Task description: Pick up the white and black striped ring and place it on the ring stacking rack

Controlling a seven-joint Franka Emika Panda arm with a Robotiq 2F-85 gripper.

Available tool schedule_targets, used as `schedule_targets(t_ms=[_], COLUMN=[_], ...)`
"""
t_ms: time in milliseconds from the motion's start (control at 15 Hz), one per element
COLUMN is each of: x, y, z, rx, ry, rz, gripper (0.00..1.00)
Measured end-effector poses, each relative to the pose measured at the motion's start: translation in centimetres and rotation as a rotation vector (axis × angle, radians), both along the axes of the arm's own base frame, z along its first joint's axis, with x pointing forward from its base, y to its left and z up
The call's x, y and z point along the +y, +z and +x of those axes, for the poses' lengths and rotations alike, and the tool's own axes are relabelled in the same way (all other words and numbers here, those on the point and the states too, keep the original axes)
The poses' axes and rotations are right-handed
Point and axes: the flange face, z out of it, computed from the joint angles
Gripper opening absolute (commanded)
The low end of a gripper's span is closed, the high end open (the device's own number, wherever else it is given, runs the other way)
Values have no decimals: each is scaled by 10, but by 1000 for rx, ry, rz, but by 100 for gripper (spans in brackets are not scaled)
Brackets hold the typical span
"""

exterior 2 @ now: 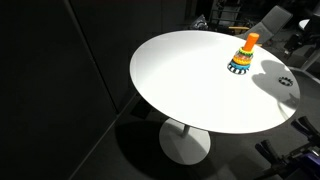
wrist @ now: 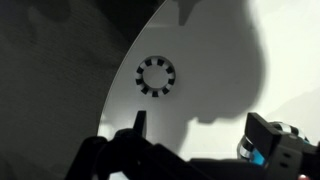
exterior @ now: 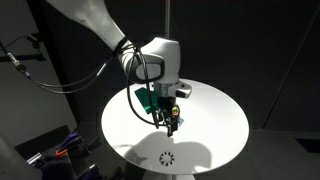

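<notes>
Nothing done yet: your gripper [exterior: 170, 122] hangs spread wide and empty, the striped ring [wrist: 156, 75] lies flat on the table [exterior 2: 180, 80] near the rack [exterior 2: 243, 57], so pickup and stacking both remain.

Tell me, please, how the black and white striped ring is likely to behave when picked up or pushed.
The striped ring lies flat, so it probably won't roll. It looks small and thin, likely light and stiff, holding its round shape. On the smooth table, near the edge, a push might slide it off.
</notes>
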Motion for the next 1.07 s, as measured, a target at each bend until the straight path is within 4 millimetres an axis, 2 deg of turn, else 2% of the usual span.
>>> schedule_targets(t_ms=[467, 1067], x=[-14, -26], y=[-52, -96], z=[-3, -6], rx=[1, -18], ry=[-16, -76], rz=[-28, -30], gripper=[100, 100])
